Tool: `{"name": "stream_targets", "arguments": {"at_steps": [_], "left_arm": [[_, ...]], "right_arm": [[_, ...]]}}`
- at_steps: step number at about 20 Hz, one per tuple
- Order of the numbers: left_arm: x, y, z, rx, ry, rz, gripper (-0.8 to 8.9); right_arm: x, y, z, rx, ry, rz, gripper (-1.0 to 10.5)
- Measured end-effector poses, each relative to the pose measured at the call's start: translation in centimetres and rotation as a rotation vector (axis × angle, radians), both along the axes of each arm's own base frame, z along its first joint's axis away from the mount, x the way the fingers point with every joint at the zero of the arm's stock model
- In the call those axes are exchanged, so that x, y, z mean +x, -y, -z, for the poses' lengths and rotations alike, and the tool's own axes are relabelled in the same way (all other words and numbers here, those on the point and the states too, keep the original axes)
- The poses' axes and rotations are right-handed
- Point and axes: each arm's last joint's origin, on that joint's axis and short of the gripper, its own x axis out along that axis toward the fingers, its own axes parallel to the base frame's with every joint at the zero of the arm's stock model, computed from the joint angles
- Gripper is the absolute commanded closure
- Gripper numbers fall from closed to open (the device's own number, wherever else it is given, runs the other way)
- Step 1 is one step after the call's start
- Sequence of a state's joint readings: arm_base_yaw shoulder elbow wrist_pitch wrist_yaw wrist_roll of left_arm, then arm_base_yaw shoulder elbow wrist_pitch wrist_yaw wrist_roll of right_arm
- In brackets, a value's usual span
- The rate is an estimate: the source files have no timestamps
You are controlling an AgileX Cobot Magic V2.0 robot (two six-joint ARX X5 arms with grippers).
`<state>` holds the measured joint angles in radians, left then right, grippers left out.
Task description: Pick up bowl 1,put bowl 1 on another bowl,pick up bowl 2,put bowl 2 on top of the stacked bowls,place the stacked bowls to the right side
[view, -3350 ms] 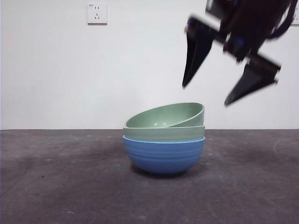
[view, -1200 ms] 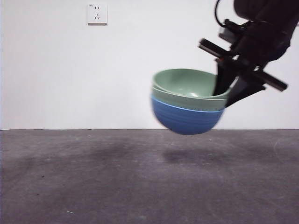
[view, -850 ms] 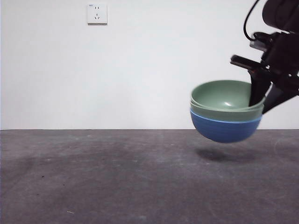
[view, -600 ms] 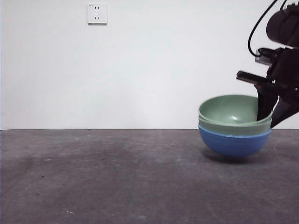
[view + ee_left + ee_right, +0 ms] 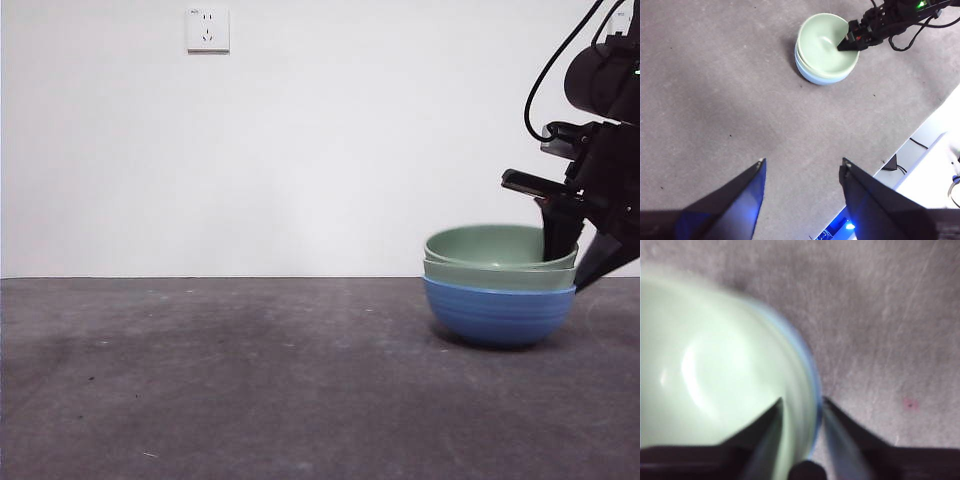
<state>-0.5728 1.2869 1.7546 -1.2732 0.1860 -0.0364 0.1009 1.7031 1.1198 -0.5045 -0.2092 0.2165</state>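
The stacked bowls [image 5: 499, 300] are set on the table [image 5: 250, 390], their rim pinched by the right claw [image 5: 575, 262]. Bare table is seen all around the stack. The left claw [image 5: 801, 172] is held wide, well apart from it.

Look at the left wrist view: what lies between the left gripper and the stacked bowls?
Only bare grey tabletop lies between the open left gripper and the stacked bowls, as the left wrist view shows.

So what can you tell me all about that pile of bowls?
The stacked bowls are three round bowls of one size, nested: a blue ribbed one at the bottom and two pale green ones inside it. They look like matte plastic. The stack sits upright on the dark grey table, toward the right side of the front view. The right gripper pinches the rim, one jaw inside and one outside. Nothing is in the top bowl.
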Motion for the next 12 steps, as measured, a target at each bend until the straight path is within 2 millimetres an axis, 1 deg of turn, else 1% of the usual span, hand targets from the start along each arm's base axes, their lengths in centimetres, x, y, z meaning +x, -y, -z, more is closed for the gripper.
{"name": "stream_targets", "arguments": {"at_steps": [8, 10, 12], "left_arm": [[0.0, 0.0, 0.0, 0.0, 0.0, 0.0, 5.62], [0.0, 0.0, 0.0, 0.0, 0.0, 0.0, 5.62], [0.0, 0.0, 0.0, 0.0, 0.0, 0.0, 5.62]], "right_arm": [[0.0, -0.3, 0.0, 0.062, -0.005, -0.035, 7.2], [-0.4, -0.2, -0.9, 0.06, 0.016, -0.038, 7.2], [-1.4, 0.1, -3.1, 0.033, 0.072, -0.034, 7.2]]}}
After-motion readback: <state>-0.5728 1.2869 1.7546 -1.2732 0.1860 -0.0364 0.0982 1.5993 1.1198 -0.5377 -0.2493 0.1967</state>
